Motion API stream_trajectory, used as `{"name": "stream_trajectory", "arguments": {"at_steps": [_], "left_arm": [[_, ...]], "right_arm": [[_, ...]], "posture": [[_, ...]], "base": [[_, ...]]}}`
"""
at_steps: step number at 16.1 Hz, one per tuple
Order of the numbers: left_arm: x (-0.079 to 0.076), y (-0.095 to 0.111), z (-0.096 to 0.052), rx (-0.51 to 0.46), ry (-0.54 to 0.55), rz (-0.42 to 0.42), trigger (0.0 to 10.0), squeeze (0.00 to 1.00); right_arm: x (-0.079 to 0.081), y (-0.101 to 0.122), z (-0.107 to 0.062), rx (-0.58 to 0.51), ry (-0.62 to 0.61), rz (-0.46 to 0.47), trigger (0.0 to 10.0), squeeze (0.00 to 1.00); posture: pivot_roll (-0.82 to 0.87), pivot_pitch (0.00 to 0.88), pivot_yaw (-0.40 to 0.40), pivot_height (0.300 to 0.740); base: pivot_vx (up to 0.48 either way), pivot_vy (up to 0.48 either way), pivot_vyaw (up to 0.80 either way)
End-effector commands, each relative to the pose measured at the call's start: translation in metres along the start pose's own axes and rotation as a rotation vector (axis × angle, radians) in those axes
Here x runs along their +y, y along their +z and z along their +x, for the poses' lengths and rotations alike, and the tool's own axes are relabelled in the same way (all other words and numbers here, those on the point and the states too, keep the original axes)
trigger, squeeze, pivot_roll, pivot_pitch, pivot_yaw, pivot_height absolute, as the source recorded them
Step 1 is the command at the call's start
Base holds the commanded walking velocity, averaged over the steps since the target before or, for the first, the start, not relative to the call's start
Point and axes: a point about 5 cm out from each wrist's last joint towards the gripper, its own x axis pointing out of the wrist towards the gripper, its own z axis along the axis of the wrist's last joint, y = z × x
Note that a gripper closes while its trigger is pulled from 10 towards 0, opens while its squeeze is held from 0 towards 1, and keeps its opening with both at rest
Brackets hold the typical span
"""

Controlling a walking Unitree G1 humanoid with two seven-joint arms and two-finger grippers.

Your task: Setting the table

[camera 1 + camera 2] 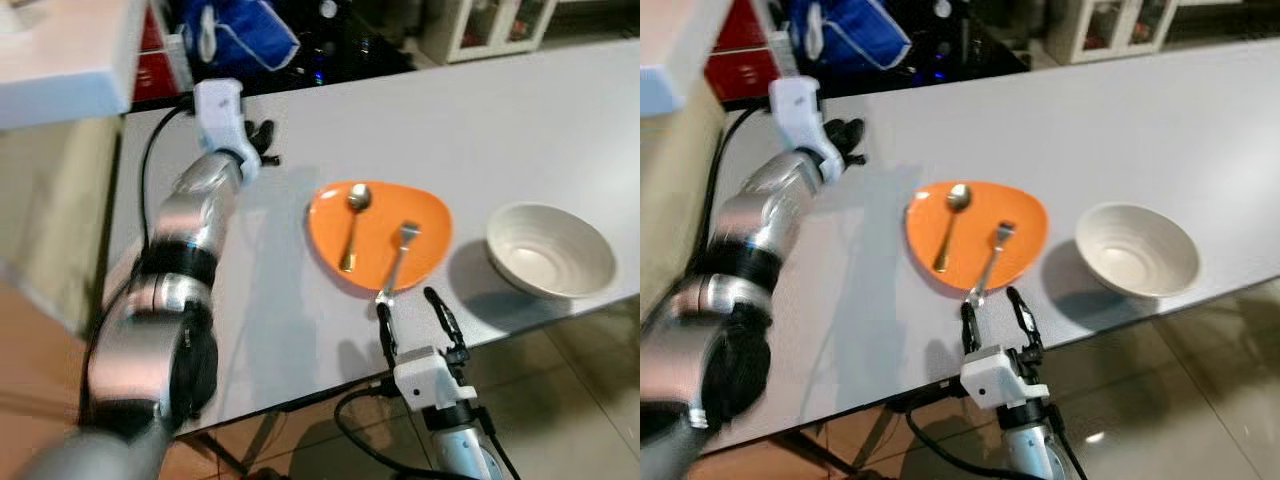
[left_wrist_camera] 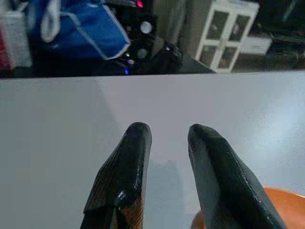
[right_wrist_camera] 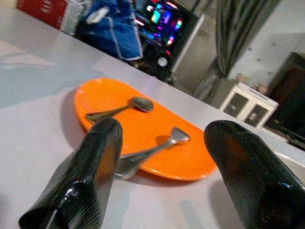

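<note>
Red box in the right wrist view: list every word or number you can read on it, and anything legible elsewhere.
Red box: white lettering, too blurred to read.
Screen: coloured lights, no readable text.
Plate, bowl, spoon, fork: no markings.
Nothing legible anywhere.

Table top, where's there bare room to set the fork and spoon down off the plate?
Bare grey table lies beyond the orange plate and white bowl, and between plate and left gripper. The near edge is crowded: the fork handle overhangs toward the open right gripper.
</note>
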Motion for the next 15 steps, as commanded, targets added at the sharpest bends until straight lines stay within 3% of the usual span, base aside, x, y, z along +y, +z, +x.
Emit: {"name": "stream_trajectory", "arguments": {"at_steps": [1, 4, 6, 7, 10, 14, 15], "left_arm": [[-0.009, 0.000, -0.010, -0.019, -0.015, -0.039, 10.0, 0.00], [-0.032, -0.016, -0.030, -0.023, -0.095, -0.030, 10.0, 0.00], [-0.041, -0.020, -0.033, -0.001, -0.132, -0.024, 10.0, 0.00], [-0.066, -0.014, -0.037, 0.003, -0.251, -0.001, 10.0, 0.00], [-0.086, -0.014, -0.045, 0.109, -0.366, 0.020, 10.0, 0.00], [-0.107, -0.039, -0.051, 0.263, -0.478, 0.048, 10.0, 0.00], [-0.114, -0.046, -0.050, 0.291, -0.512, 0.077, 10.0, 0.33]], "right_arm": [[-0.002, -0.003, -0.002, 0.006, 0.007, 0.009, 10.0, 0.00], [-0.005, -0.004, -0.004, -0.004, 0.021, 0.006, 10.0, 0.00], [-0.006, -0.005, -0.005, -0.005, 0.025, 0.004, 10.0, 0.00], [-0.008, -0.006, -0.006, -0.003, 0.033, -0.005, 10.0, 0.00], [-0.012, -0.008, -0.008, 0.009, 0.021, -0.015, 10.0, 0.00], [-0.017, -0.008, -0.012, 0.025, -0.002, -0.018, 10.0, 0.00], [-0.019, -0.008, -0.012, 0.028, -0.006, -0.019, 10.0, 0.00]], "posture": [[0.01, 0.035, 0.025, 0.740], [0.01, 0.038, 0.014, 0.740], [0.01, 0.039, 0.012, 0.740], [0.00, 0.043, 0.014, 0.740], [-0.04, 0.041, 0.027, 0.740], [-0.06, 0.056, 0.050, 0.740], [-0.06, 0.061, 0.055, 0.740]], "base": [[0.000, 0.000, 0.00], [0.000, 0.000, 0.00], [0.000, 0.000, 0.00], [0.000, 0.000, 0.00], [0.000, 0.000, 0.00], [0.000, 0.000, 0.00], [0.000, 0.000, 0.00]]}}
